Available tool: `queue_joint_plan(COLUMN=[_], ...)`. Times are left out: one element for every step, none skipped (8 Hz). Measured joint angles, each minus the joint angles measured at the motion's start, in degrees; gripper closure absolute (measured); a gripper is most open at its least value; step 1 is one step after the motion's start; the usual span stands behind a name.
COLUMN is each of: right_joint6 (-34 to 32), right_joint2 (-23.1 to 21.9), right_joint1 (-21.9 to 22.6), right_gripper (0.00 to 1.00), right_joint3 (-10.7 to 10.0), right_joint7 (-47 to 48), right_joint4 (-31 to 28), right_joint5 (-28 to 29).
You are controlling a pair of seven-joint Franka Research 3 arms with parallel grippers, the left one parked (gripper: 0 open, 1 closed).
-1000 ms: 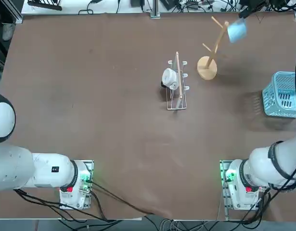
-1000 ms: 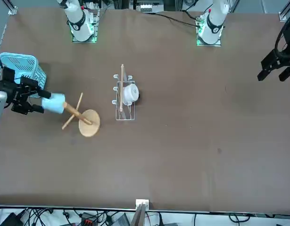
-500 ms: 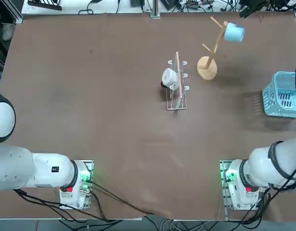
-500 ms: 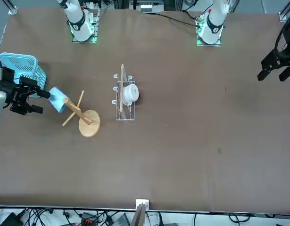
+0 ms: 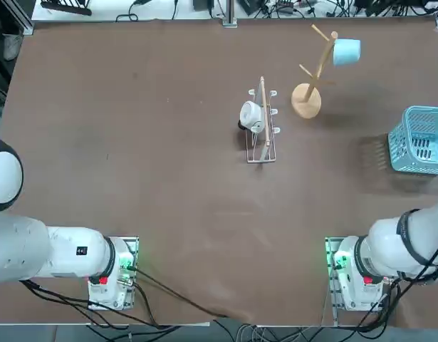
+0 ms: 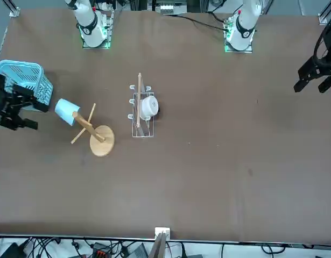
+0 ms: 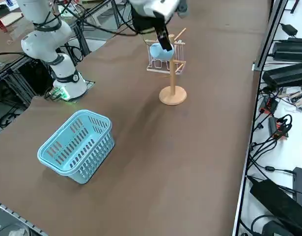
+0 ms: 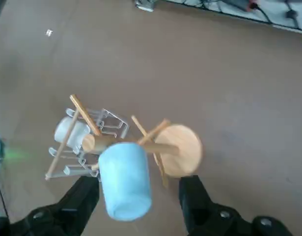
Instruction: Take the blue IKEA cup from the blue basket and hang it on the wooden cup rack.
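Note:
The blue IKEA cup (image 5: pixel 346 51) (image 6: pixel 67 111) (image 8: pixel 123 182) hangs on an upper peg of the wooden cup rack (image 5: pixel 307 100) (image 6: pixel 101 140) (image 8: pixel 182 147), tilted with its mouth toward the pole. In the front view my right gripper (image 6: pixel 40 117) hovers open a short way off the cup, on the side away from the pole, touching nothing. In the wrist view both fingers (image 8: pixel 87 194) stand wide of the cup's sides. The blue basket (image 5: pixel 421 140) (image 6: pixel 25 80) (image 7: pixel 77 145) stands empty near the table's right edge.
A low wire rack (image 5: pixel 261 135) (image 6: pixel 141 115) holding a white mug (image 5: pixel 250 114) (image 6: pixel 149 106) stands just left of the mug tree. Cables and equipment line the far table edge (image 5: pixel 226 20).
My gripper released the cup and backed away from the rack. The cup swung down and settled on the peg.

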Motion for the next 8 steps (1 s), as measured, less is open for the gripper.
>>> queue_joint_plan(right_joint6=[-3.0,-5.8,-8.3,-9.8,-10.4,-10.6,-10.7,-10.7], right_joint2=[-0.3,-0.8,-1.1,-1.4,-1.4,-1.4,-1.4,-1.5], right_joint1=[0.1,0.4,0.9,1.8,2.8,3.6,4.7,6.3], right_gripper=[0.0,0.0,0.0,0.0,0.0,0.0,0.0,0.0], right_joint3=[0.0,0.1,0.1,0.1,0.2,0.2,0.2,0.4], right_joint7=[4.4,8.8,13.2,17.8,23.4,29.5,35.1,40.4], right_joint4=[3.3,6.2,8.4,9.7,10.5,10.9,11.1,11.2], right_joint5=[-4.5,-9.2,-13.2,-16.8,-19.7,-22.2,-24.8,-27.7])
